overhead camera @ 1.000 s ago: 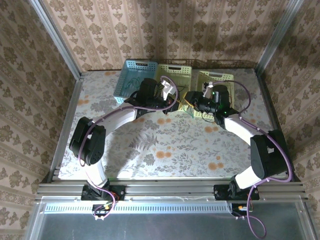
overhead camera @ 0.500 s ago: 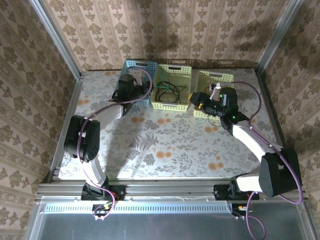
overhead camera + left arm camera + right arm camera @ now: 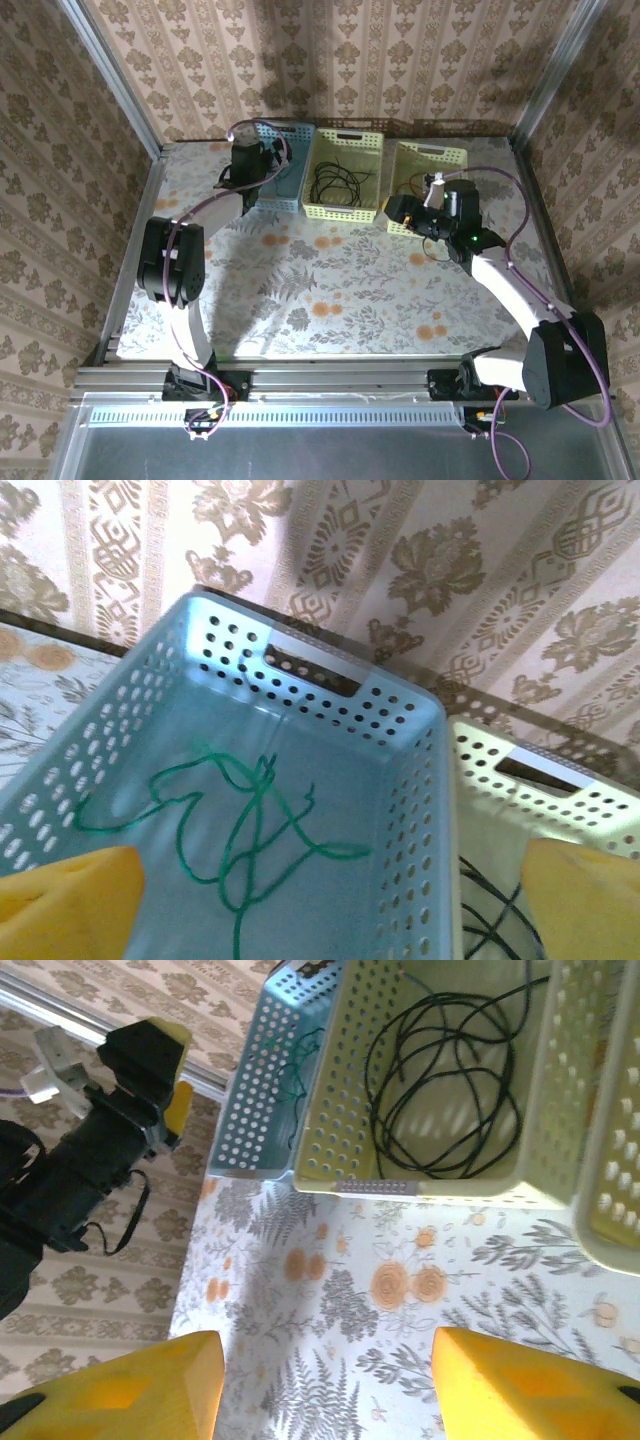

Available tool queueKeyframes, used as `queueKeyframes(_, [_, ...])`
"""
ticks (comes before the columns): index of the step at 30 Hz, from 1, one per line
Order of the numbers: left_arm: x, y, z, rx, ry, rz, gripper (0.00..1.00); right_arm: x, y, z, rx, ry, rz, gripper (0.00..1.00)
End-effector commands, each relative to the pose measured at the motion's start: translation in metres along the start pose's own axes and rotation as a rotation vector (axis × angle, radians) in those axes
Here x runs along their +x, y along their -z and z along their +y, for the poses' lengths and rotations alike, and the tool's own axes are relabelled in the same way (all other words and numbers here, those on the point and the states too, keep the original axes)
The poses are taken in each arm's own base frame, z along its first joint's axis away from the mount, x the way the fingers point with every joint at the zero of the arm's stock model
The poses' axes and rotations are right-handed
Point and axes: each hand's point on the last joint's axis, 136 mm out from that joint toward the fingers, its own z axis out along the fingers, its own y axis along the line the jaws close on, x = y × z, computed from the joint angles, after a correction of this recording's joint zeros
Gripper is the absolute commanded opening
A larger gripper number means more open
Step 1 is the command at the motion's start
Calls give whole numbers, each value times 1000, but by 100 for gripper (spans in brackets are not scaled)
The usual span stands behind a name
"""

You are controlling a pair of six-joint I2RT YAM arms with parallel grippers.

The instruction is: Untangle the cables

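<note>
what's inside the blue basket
One green cable lies loosely looped on the floor of the blue basket. A yellow finger of the left end effector covers a near corner, so anything there cannot be seen.

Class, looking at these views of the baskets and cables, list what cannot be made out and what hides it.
Right basket, contents: in the top view the right arm covers its near part; in the right wrist view the picture's edge cuts it off.
Green cable: in the left wrist view its near end runs off the bottom edge.
Black cable: in the left wrist view it is mostly cut off by the bottom edge.
</note>
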Motion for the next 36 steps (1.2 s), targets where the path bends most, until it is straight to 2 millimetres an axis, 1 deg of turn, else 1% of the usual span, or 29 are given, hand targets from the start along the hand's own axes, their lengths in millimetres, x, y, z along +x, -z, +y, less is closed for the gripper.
queueKeyframes(1, [-21, 21, 0, -52, -80, -87, 100, -14, 18, -9, 69, 37, -57, 59])
queueKeyframes(3, [-26, 39, 3, -91, -152, -124, 100, -19, 27, -19, 106, 32, -82, 59])
queueKeyframes(5, [-29, 62, 7, -147, -252, -160, 100, -28, 38, -35, 170, 36, -123, 59])
queueKeyframes(8, [-26, 101, 19, -279, -423, -193, 100, -41, 59, -65, 328, 76, -197, 59])
queueKeyframes(10, [-22, 126, 44, -403, -494, -191, 100, -48, 74, -87, 468, 121, -260, 60])
queueKeyframes(11, [-19, 136, 57, -456, -511, -180, 100, -51, 78, -94, 513, 143, -288, 60])
queueKeyframes(12, [-14, 146, 75, -519, -527, -158, 100, -52, 82, -104, 560, 163, -316, 60])
queueKeyframes(13, [-10, 157, 94, -575, -537, -125, 100, -53, 85, -112, 594, 197, -347, 62])
queueKeyframes(15, [0, 177, 129, -676, -526, -67, 100, -52, 90, -130, 672, 247, -419, 64])
queueKeyframes(16, [5, 188, 147, -720, -501, -43, 100, -52, 91, -138, 699, 274, -453, 72])
queueKeyframes(17, [9, 197, 163, -755, -469, -26, 100, -51, 90, -144, 714, 309, -467, 99])
queueKeyframes(19, [25, 207, 194, -794, -406, 12, 100, -49, 86, -162, 791, 347, -472, 100])
queueKeyframes(21, [39, 207, 210, -795, -392, 28, 100, -47, 79, -177, 860, 361, -435, 100])
queueKeyframes(22, [49, 203, 213, -775, -432, 34, 100, -46, 74, -184, 889, 377, -423, 100])
queueKeyframes(23, [55, 200, 216, -771, -458, 31, 100, -45, 69, -188, 900, 395, -418, 100])
queueKeyframes(24, [65, 194, 217, -746, -476, 34, 100, -43, 63, -194, 915, 414, -416, 100])
queueKeyframes(25, [73, 186, 215, -713, -503, 48, 100, -45, 59, -197, 929, 437, -432, 100])
queueKeyframes(26, [77, 180, 214, -704, -514, 79, 100, -43, 55, -201, 959, 446, -401, 100])
queueKeyframes(27, [77, 168, 208, -666, -536, 95, 100, -47, 49, -198, 961, 508, -396, 100])
queueKeyframes(29, [73, 150, 194, -597, -582, 70, 100, -50, 45, -192, 938, 561, -424, 100])
queueKeyframes(30, [73, 140, 186, -548, -595, 52, 100, -49, 44, -192, 896, 568, -479, 100])
queueKeyframes(31, [73, 131, 179, -501, -630, 53, 100, -46, 42, -194, 859, 590, -497, 100])
queueKeyframes(32, [73, 125, 177, -490, -646, 47, 100, -41, 40, -194, 851, 585, -460, 100])
queueKeyframes(33, [75, 120, 184, -516, -661, 47, 100, -43, 40, -193, 830, 575, -469, 100])
queueKeyframes(34, [71, 121, 197, -578, -599, 74, 100, -42, 39, -194, 806, 577, -470, 100])
queueKeyframes(35, [67, 121, 203, -582, -584, 55, 100, -40, 38, -193, 791, 578, -453, 100])
queueKeyframes(36, [71, 125, 205, -563, -550, 65, 100, -37, 34, -192, 749, 590, -450, 100])
